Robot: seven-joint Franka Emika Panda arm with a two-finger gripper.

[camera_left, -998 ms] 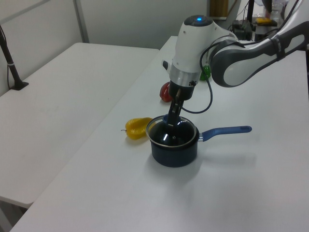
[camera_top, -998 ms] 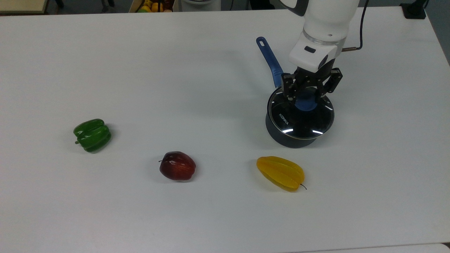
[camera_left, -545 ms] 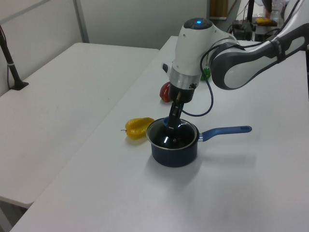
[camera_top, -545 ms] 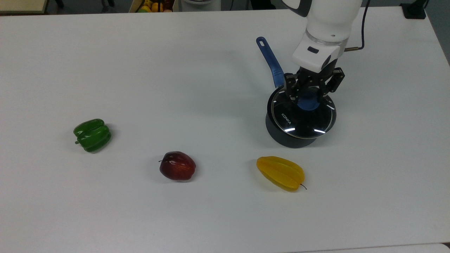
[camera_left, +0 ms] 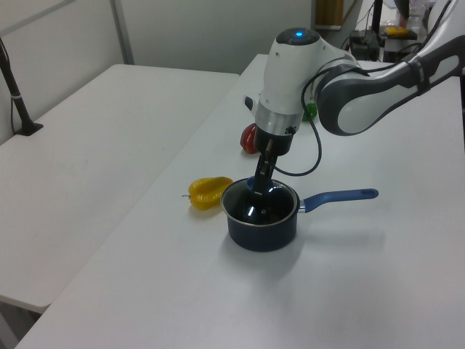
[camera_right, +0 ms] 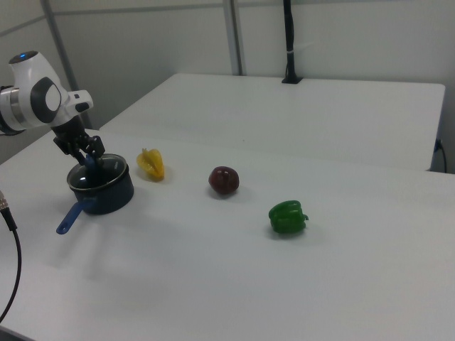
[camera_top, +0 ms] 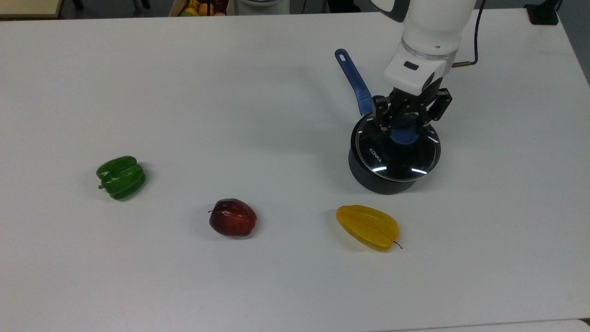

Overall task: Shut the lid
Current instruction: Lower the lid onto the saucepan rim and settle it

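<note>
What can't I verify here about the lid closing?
- Knob contact: in the top view the gripper straddles the blue knob; touching or apart is unclear.
- Pot contents: reflections on the lid hide them.
- Lid seating: rim too small in the right view.

**Hidden and cut off around the pot**

In the top view the gripper (camera_top: 404,123) stands in front of the far part of the lid (camera_top: 395,154), covering part of the blue knob (camera_top: 404,136). Whether the fingers touch the knob cannot be told. The arm (camera_top: 431,27) above the pot runs off the top edge. In the left view the arm hides most of the green pepper (camera_left: 311,110) behind the pot.
</note>
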